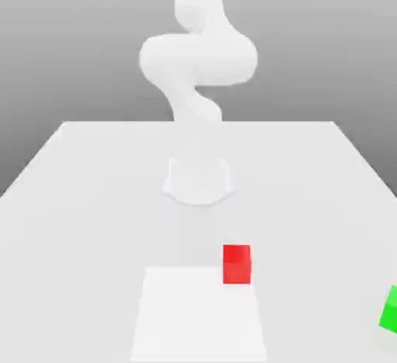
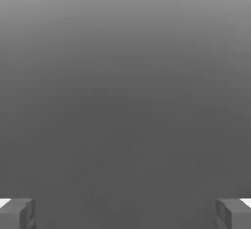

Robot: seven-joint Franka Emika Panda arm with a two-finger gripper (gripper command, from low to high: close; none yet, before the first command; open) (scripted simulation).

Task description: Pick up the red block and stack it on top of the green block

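Observation:
The red block (image 1: 236, 264) rests on the white table (image 1: 77, 198), near the front and a little toward the exterior view's right of centre. At the exterior view's far right edge sits the green block (image 1: 390, 311), partly cut off. The hand view shows my gripper (image 2: 125, 213) open: two grey fingertips (image 2: 17, 213) stand far apart with nothing between them. That view holds only plain grey background, with neither block in it. In the exterior view I cannot make out the hand itself.
The white arm (image 1: 198, 59) rises from its round base (image 1: 198, 179) at the table's middle. A pale rectangular patch (image 1: 198, 315) lies at the front, its far corner touching the red block.

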